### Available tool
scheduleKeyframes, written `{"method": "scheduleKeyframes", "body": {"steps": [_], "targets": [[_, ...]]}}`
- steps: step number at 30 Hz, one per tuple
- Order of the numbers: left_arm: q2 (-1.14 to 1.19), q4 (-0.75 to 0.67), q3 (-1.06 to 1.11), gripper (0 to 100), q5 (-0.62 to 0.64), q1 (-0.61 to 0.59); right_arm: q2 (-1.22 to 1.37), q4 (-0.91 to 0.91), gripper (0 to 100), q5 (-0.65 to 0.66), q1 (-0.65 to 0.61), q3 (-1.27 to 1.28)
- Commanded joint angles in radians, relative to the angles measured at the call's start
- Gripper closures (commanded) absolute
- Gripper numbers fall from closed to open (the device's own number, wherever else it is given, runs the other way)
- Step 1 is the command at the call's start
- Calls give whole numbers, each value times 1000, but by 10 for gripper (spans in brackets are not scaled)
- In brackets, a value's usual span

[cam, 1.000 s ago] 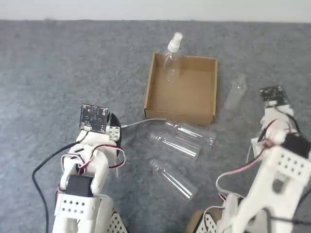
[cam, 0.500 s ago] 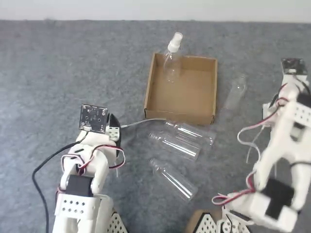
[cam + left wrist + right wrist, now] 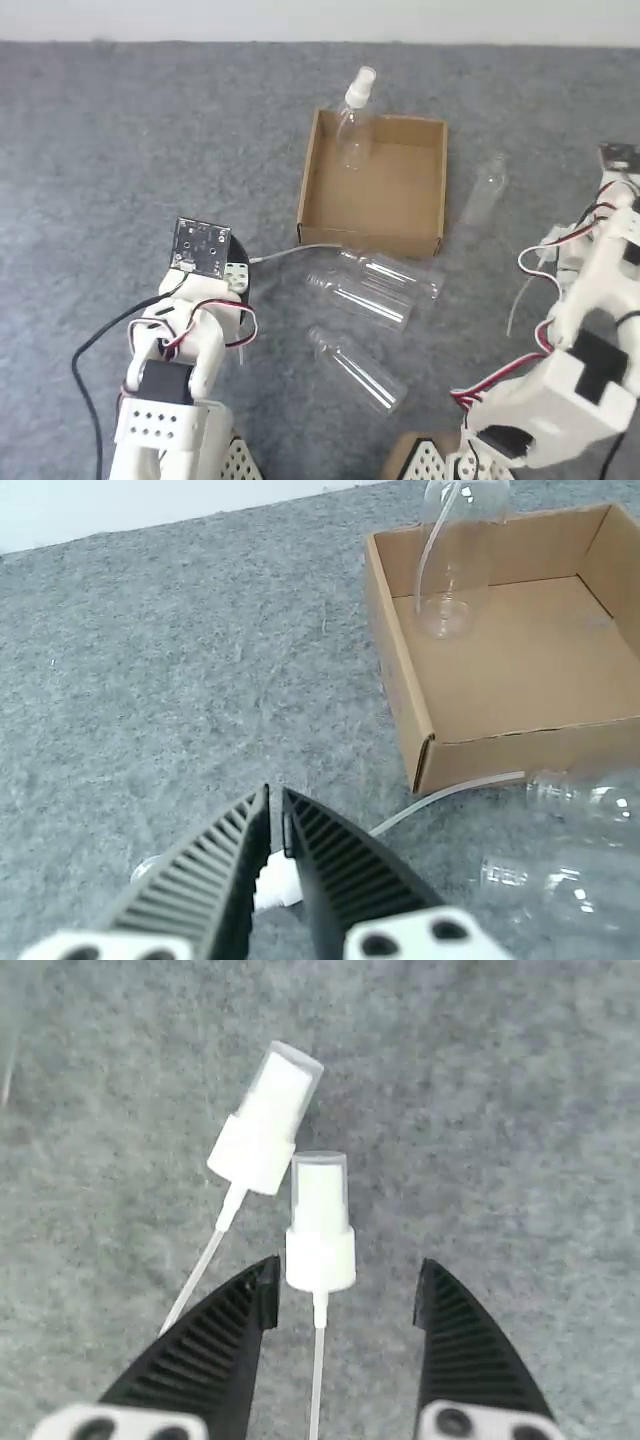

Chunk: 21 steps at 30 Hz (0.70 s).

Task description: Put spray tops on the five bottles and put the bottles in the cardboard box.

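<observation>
My left gripper (image 3: pixel 277 805) is shut above a white spray top (image 3: pixel 272 884), whose thin tube (image 3: pixel 450 790) trails toward the cardboard box (image 3: pixel 420 740). A clear bottle (image 3: pixel 354 115) with a spray top stands in the far left corner of the box (image 3: pixel 430 130). A topless bottle (image 3: pixel 485 190) stands to the right of the box. Three topless bottles (image 3: pixel 362 298) lie in front of it. My right gripper (image 3: pixel 345 1280) is open above two spray tops on the carpet. One top (image 3: pixel 320 1225) lies between its fingers, the other (image 3: pixel 264 1128) just beyond.
Grey carpet covers the table. The left arm (image 3: pixel 190 320) sits at the front left and the right arm (image 3: pixel 600 270) along the right edge. A brown object (image 3: pixel 405 455) shows at the front between the arm bases.
The right arm has swung right and outward, away from the standing topless bottle, to the table's right edge. The left arm shifted only slightly.
</observation>
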Motion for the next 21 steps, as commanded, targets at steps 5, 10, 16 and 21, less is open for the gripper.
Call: {"method": "scheduleKeyframes", "body": {"steps": [5,10,16,21], "targets": [[2,-23,-8,988,-11,-3,127,-91,827,15,15,-58],[2,-23,-8,988,-11,-3,174,-116,833,15,19,-55],[2,-23,-8,988,-12,-3,174,-108,980,20,21,-61],[2,-23,-8,988,-12,-3,139,-71,995,44,19,-61]]}}
